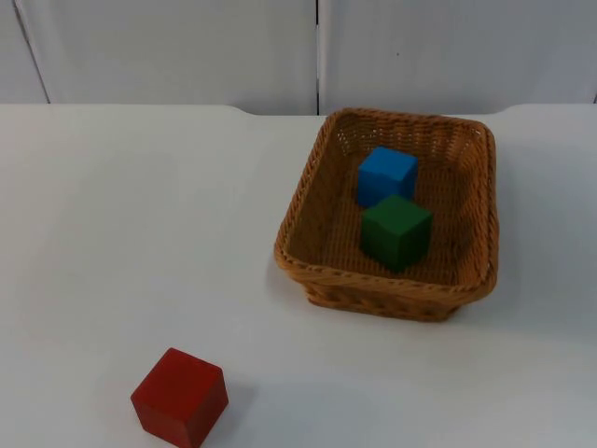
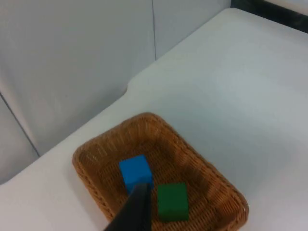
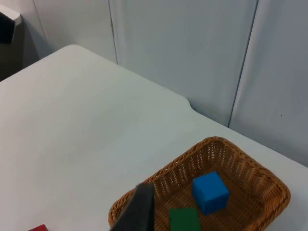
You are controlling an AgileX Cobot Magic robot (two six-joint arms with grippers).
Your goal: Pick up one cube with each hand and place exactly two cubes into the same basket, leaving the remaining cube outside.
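A brown wicker basket [image 1: 382, 280] stands right of the table's middle. Inside it a blue cube [image 1: 387, 175] lies at the far side and a green cube [image 1: 396, 231] just in front of it, both resting on the basket floor. A red cube [image 1: 180, 397] sits alone on the table near the front left, well apart from the basket. My left gripper [image 2: 137, 207] is raised high, looking down on the basket [image 2: 144, 116] with the blue cube [image 2: 135, 171] and green cube [image 2: 172, 201]. My right gripper [image 3: 139, 207] is also raised, away from the basket [image 3: 216, 140].
The white table top [image 1: 140, 215] stretches bare to the left of the basket and ends at the grey partition wall [image 1: 187, 47] behind. The red cube's corner [image 3: 38, 227] peeks in at the right wrist view's edge.
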